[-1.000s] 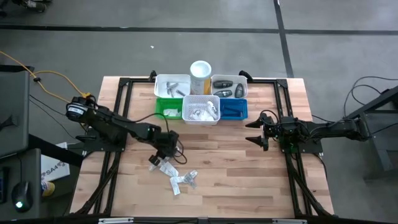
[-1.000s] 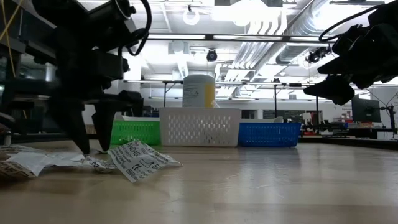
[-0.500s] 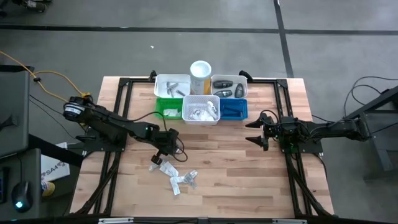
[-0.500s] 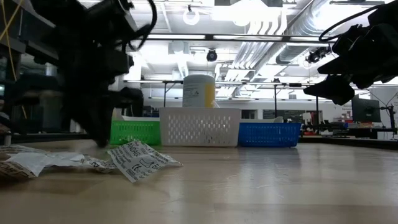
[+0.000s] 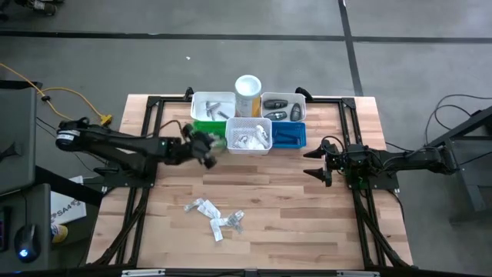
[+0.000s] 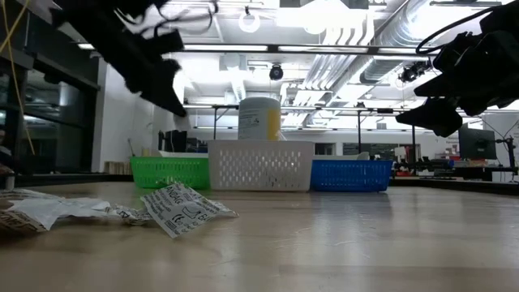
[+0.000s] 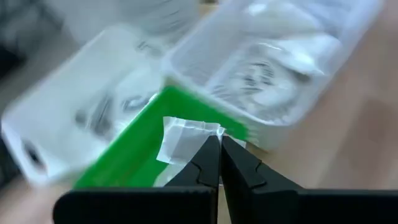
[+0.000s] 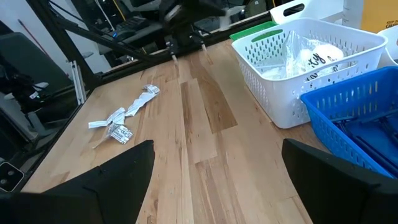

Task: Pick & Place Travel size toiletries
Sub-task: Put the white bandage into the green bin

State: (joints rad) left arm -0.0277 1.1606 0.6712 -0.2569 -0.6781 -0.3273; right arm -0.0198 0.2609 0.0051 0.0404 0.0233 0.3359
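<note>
My left gripper [image 5: 209,148] hangs shut at the near edge of the green bin [image 5: 206,135], above the table, with a small flat white sachet [image 7: 183,140] at its fingertips. Several other white packets with print [image 5: 215,215] lie flat on the wood near the table's middle, and show too in the low view [image 6: 182,209] and in the right wrist view [image 8: 121,118]. My right gripper [image 5: 317,161] waits open at the table's right side, holding nothing. My left gripper pinches the sachet's corner [image 7: 211,130] between the very ends of its two shut fingers [image 7: 208,158]. The fingers slant downward, coming from the table's left. The sachet is lifted clear and sticks out flat ahead of the fingertips, over the green bin [image 7: 134,158].
At the far middle stand a white bin [image 5: 213,104], a white mesh bin with packets [image 5: 248,137], a blue bin [image 5: 288,135], another white bin with dark pieces [image 5: 283,104], and a tall white cylinder [image 5: 247,91]. Bare wood lies between the arms.
My left gripper stood open over the packets on the table, shut there, then rose and swung toward the far edge to the green bin, rolling its wrist. It has carried a small sachet up with it. The other packets lie as before.
</note>
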